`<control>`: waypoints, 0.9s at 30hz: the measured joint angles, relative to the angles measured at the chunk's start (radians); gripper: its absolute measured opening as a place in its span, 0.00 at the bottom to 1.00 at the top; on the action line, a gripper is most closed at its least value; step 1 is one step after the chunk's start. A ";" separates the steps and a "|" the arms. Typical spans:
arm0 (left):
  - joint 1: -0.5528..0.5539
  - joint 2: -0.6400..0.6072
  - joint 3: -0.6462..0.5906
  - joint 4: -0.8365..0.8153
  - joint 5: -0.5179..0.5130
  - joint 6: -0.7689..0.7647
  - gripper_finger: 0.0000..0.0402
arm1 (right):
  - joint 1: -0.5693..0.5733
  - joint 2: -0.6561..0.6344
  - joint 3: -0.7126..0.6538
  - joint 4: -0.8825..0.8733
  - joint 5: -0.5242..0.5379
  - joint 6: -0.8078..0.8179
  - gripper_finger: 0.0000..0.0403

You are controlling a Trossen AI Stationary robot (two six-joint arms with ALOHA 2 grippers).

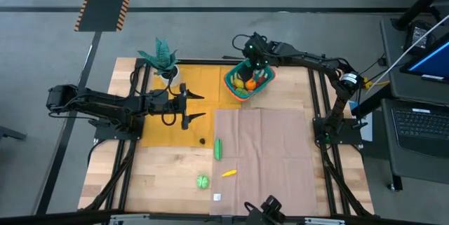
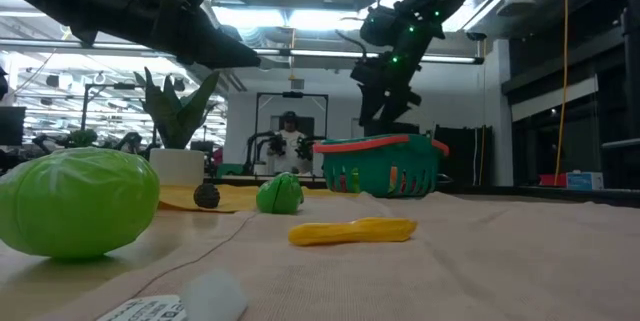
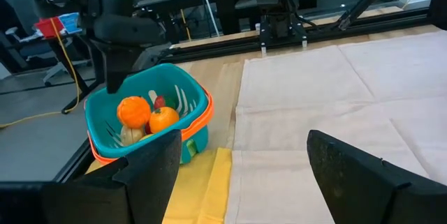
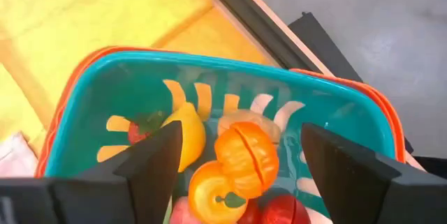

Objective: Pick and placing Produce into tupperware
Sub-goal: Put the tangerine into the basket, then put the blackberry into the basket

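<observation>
Above the tupperware, right gripper spread; only its wrist view shows perhaps a lemon.

L arm: stretched high across table's left side, left gripper pointing toward centre, fingers spread, nothing between | R arm: reaching in from right, right gripper raised near far edge, pointing down, fingers apart, empty
</observation>
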 joint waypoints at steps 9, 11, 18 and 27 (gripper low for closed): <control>0.000 0.000 0.000 -0.021 0.000 -0.001 0.75 | 0.014 0.000 -0.005 0.005 0.001 -0.006 0.73; 0.000 0.000 0.000 -0.032 0.000 -0.001 0.75 | 0.016 0.000 -0.005 0.001 0.001 -0.005 0.73; 0.000 0.000 0.000 -0.039 0.000 -0.002 0.75 | 0.030 0.001 -0.005 0.037 0.002 -0.023 0.73; -0.001 0.000 0.000 -0.039 0.000 -0.003 0.75 | 0.196 -0.005 -0.076 0.322 0.001 -0.175 0.73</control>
